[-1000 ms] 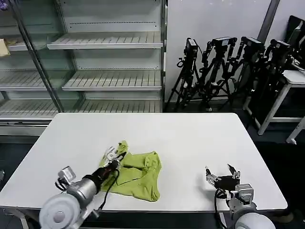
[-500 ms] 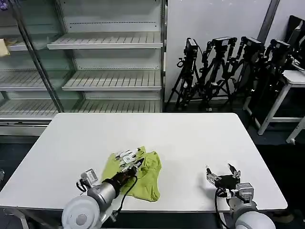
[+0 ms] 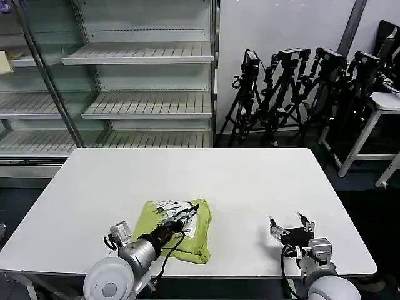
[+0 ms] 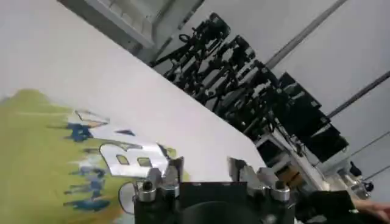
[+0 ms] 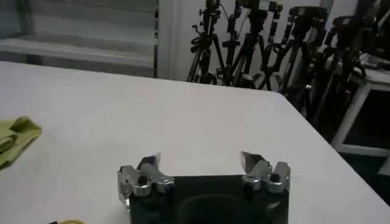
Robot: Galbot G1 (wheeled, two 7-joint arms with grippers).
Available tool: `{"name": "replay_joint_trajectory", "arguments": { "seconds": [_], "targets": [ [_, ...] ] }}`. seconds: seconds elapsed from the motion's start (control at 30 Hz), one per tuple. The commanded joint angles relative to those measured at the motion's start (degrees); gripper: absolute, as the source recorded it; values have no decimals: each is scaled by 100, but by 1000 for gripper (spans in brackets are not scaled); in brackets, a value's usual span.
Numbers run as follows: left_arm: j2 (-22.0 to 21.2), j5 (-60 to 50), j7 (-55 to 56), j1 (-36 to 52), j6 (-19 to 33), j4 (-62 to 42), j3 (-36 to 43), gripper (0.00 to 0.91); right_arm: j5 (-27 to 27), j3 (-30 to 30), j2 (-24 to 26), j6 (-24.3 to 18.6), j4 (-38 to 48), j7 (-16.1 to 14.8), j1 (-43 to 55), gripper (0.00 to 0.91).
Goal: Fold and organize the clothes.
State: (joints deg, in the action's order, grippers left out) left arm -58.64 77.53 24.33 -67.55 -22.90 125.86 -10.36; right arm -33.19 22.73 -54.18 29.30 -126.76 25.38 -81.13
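Here the white table (image 3: 250,187) carries the lime T-shirt (image 3: 197,240), folded near its front-left edge, lettering graphic (image 4: 125,159) showing; the left gripper (image 3: 186,214) hovers above it, jaws spread, and the right gripper (image 3: 291,226) waits front-right, also spread

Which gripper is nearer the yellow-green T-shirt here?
Left. The left gripper is right over the T-shirt, above its lettering. The right gripper hovers open over bare table, well off to the shirt's right.
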Motion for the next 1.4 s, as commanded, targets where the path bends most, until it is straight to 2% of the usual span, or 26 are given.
{"name": "replay_joint_trajectory", "arguments": {
  "seconds": [0.03,0.17,0.37,0.73,1.4],
  "targets": [
    [440,-261,-93,-585,-90,409,-878,907,-6,-45,-2,-4,-2,-13,45,907],
    [838,-482,-167,-972,-92,338,-1483,907,-9,-147,-19,-11,26,-24,152,907],
    [1045,-469,-245,-1435,-212,127,-2032,907,-2,-270,-73,-12,47,-30,270,907],
    [838,38,-431,-1302,-580,-676,-1911,907,-5,-199,-2,-26,-15,-34,184,907],
    [246,460,-580,-378,-377,-1121,-1259,907,-3,230,23,1,-294,-5,-273,907]
  ]
}}
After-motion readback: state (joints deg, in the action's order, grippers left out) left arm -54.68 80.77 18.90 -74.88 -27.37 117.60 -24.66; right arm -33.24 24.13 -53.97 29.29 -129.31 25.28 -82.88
